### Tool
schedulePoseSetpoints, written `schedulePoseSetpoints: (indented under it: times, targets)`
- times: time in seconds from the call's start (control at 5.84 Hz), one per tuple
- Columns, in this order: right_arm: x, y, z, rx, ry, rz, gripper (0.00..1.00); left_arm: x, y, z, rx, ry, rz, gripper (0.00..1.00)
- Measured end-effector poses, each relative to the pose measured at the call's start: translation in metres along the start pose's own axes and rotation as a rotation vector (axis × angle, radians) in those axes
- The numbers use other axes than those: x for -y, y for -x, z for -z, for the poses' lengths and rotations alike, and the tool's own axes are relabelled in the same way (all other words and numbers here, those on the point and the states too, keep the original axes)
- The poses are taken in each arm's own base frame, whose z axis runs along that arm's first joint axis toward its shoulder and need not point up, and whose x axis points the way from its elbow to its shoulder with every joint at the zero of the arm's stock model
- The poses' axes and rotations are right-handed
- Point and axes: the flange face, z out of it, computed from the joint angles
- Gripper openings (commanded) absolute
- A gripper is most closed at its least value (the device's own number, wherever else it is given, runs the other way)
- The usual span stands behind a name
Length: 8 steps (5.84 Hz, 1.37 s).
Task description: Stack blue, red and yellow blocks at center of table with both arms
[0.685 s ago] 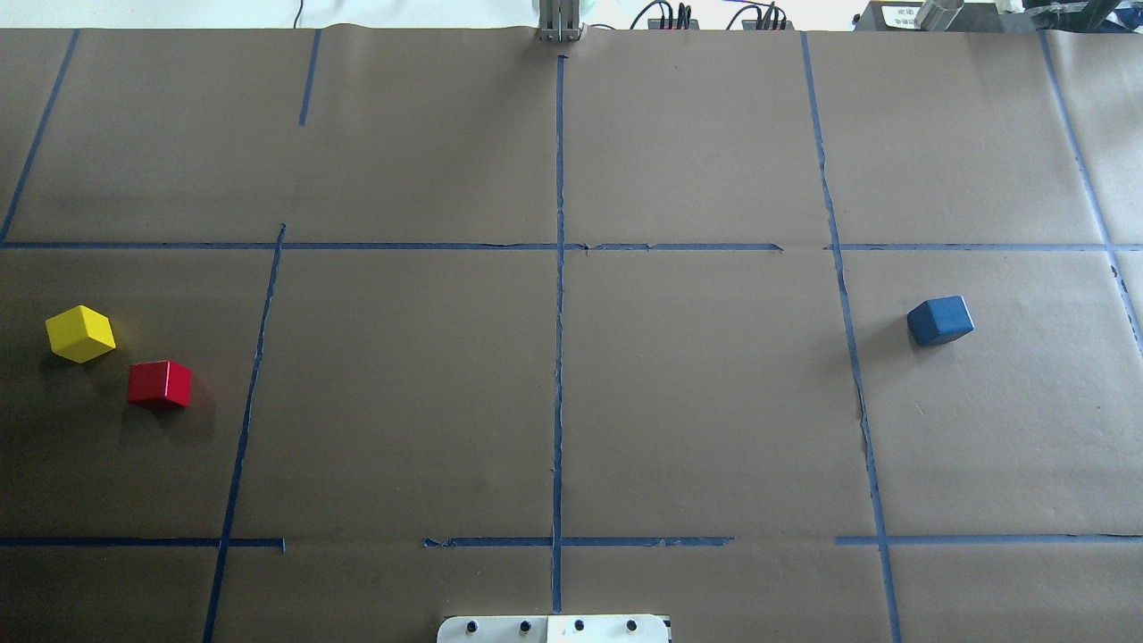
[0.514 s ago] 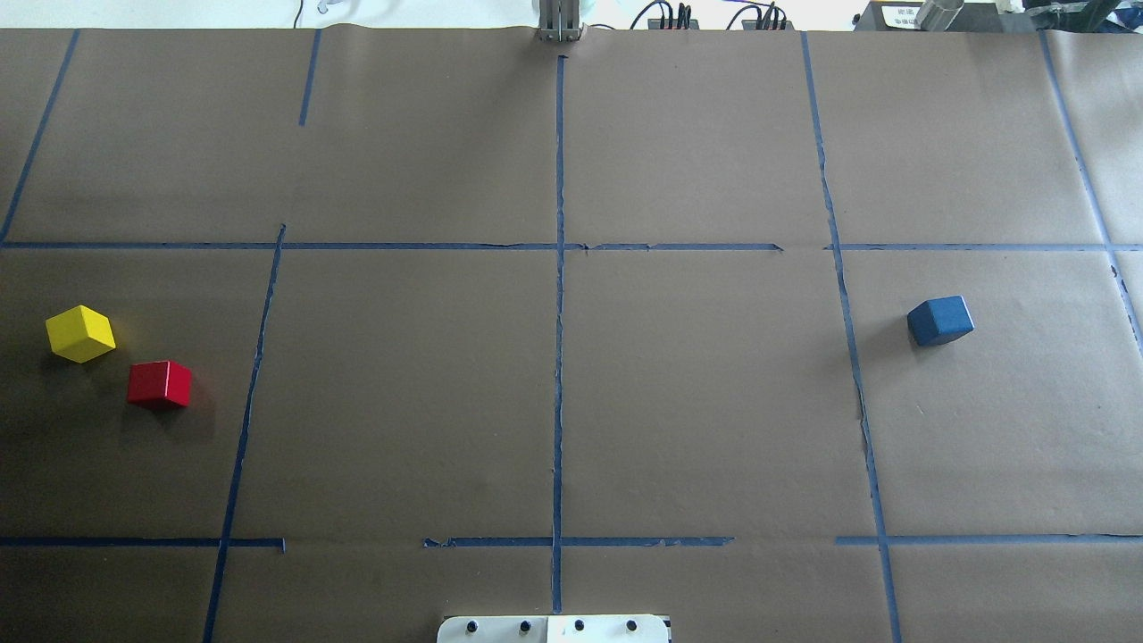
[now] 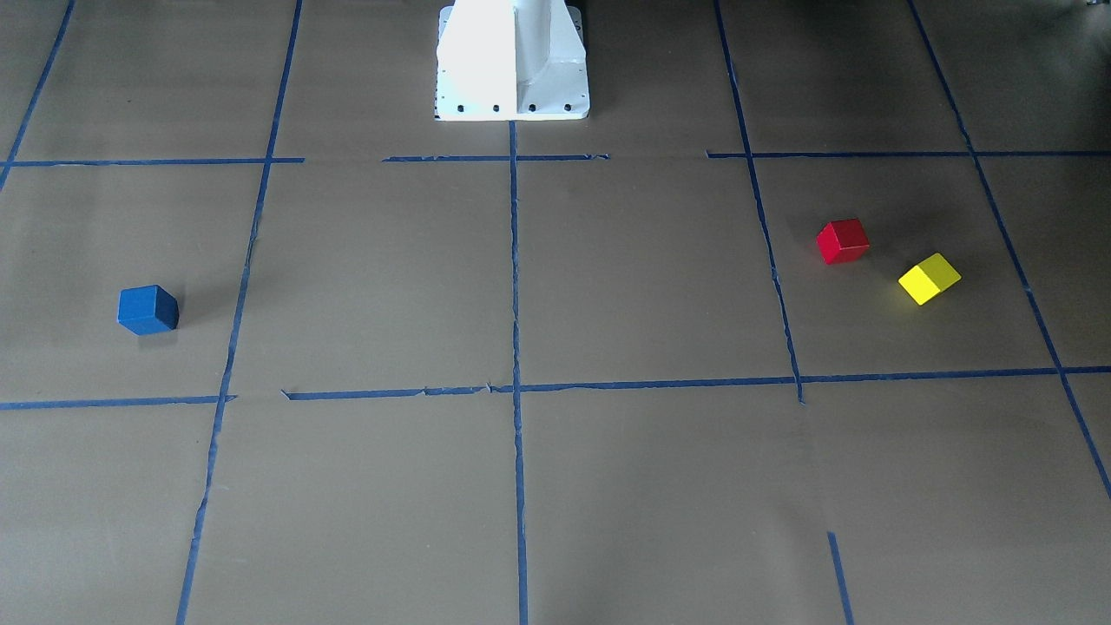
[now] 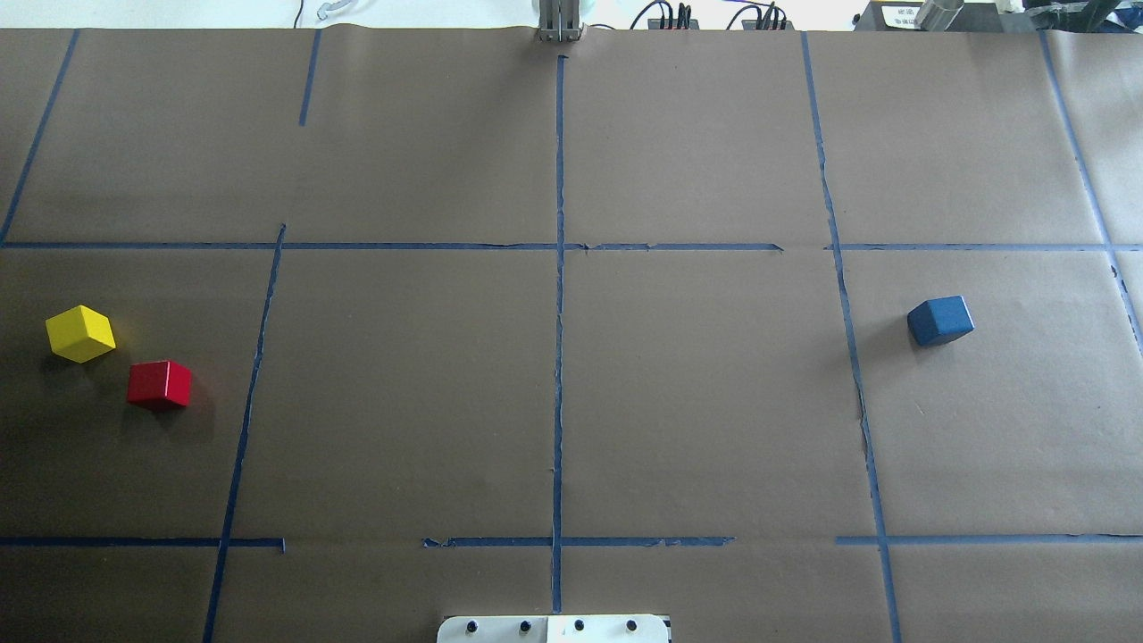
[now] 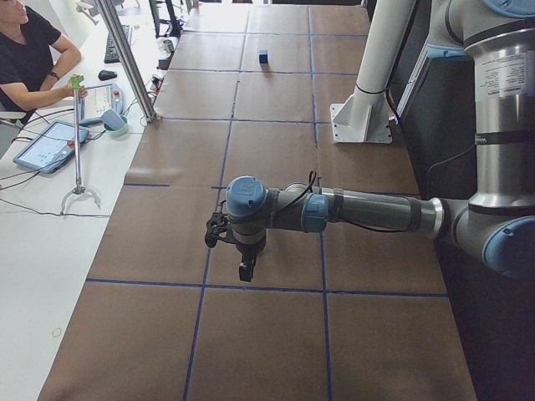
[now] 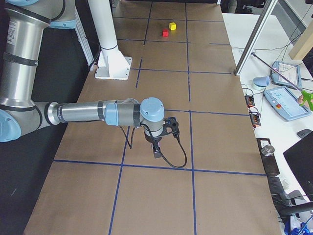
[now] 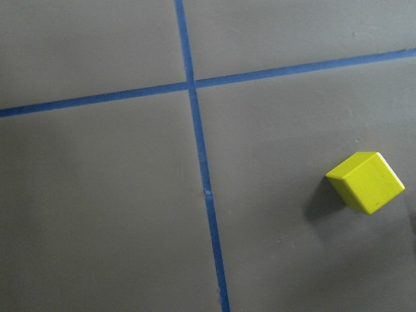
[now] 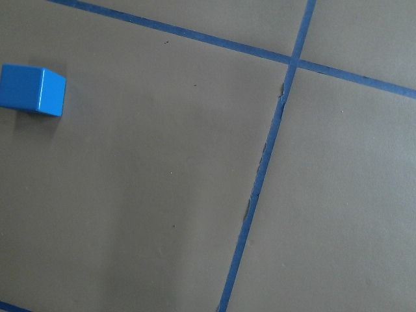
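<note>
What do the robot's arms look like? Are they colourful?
Both are round silver-grey tubes. The left arm and the right arm have light blue caps on their joints. A thin black cable loops from the right arm's wrist, and a white label with small print sits on the left arm.

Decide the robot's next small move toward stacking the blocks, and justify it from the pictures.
Probably shift the right arm until the blue block sits centred in its wrist view. Nothing is stacked yet; blue lies alone on the robot's right, and shows only at that view's upper left edge.
</note>
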Motion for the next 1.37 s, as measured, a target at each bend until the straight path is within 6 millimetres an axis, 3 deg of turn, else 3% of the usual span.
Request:
schedulePoseSetpoints:
  times: [1.03,1.2,1.37]
  targets:
    - [0.004,0.005,-0.005,0.042,-0.003,0.016,1.0,-0.012,0.005,-0.007,-0.016,0.009,0.006,1.0]
    - [0.012,0.014,-0.013,0.06,-0.004,0.038,0.99,-0.011,0.003,-0.005,-0.016,-0.001,-0.005,1.0]
    - [0.032,0.032,-0.026,0.07,-0.003,0.028,0.99,-0.01,0.001,-0.003,-0.015,-0.02,-0.024,1.0]
